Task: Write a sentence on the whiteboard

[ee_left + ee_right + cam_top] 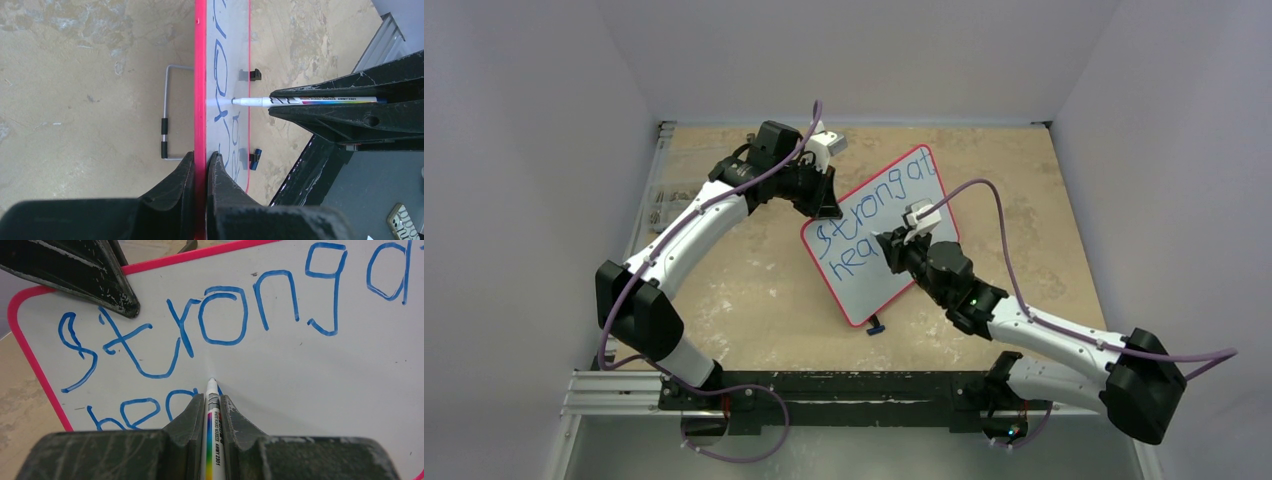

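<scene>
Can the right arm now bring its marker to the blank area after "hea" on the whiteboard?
Probably yes. The right pincer holds the marker with its tip at the whiteboard there; the area beside it is bare, and the left pincer grips the frame, aside.

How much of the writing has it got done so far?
Done: "strong at" along the top of the whiteboard, plus "hea" below. In hand: left end effector clamps the frame; right end effector holds the marker, tip at the board. Left: finishing that second word.

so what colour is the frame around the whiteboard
The whiteboard frame is bright pink-red, clearest in the right wrist view.
</scene>
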Tool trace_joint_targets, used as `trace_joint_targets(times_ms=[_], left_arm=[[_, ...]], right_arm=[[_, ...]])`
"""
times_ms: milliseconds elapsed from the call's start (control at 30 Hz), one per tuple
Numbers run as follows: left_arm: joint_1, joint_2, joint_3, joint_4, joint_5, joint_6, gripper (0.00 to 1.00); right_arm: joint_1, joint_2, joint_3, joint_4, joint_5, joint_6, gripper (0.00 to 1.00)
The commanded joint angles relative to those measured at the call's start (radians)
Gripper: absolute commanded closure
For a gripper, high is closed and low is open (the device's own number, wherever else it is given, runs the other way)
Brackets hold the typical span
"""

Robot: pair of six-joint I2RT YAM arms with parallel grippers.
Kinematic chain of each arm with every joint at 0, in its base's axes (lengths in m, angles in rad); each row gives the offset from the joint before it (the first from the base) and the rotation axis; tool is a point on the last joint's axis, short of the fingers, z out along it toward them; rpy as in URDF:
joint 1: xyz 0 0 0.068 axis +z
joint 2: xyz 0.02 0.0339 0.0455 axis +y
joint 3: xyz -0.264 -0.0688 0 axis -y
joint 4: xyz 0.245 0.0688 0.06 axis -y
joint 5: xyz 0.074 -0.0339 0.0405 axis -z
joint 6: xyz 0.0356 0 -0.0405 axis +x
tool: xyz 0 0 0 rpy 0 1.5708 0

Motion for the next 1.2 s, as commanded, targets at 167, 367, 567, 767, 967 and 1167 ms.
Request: trace_joint_targets(times_ms=[167,367,567,767,967,1167], left_arm=[[-0.016,0.005,-0.019,-0.112,-0.14,0.097,1.0],[-0.018,0.005,-0.019,-0.112,-0.14,0.097,1.0],[-0.017,0.003,-0.018,-0.113,-0.139,0.097,1.0],[-0.017,0.002,-0.018,-0.112,-0.139,0.096,1.0],[-0.017,0.001,-0.018,-0.113,-0.137,0.096,1.0],[-0.017,0.002,-0.019,-0.113,-0.138,0.096,1.0]], right_arm=[[-0.007,0.023,0.059,0.052,-0.003,-0.027,1.0],[-0.006,0.003,0.006,0.042,0.007,-0.002,1.0],[-0.006,-0.026,-0.076,0.024,0.025,0.038,1.0],[-0.007,-0.046,-0.126,0.012,0.03,0.077,1.0],[-0.006,-0.035,-0.106,0.011,0.027,0.07,1.0],[-0.006,-0.015,-0.039,0.009,0.018,0.049,1.0]])
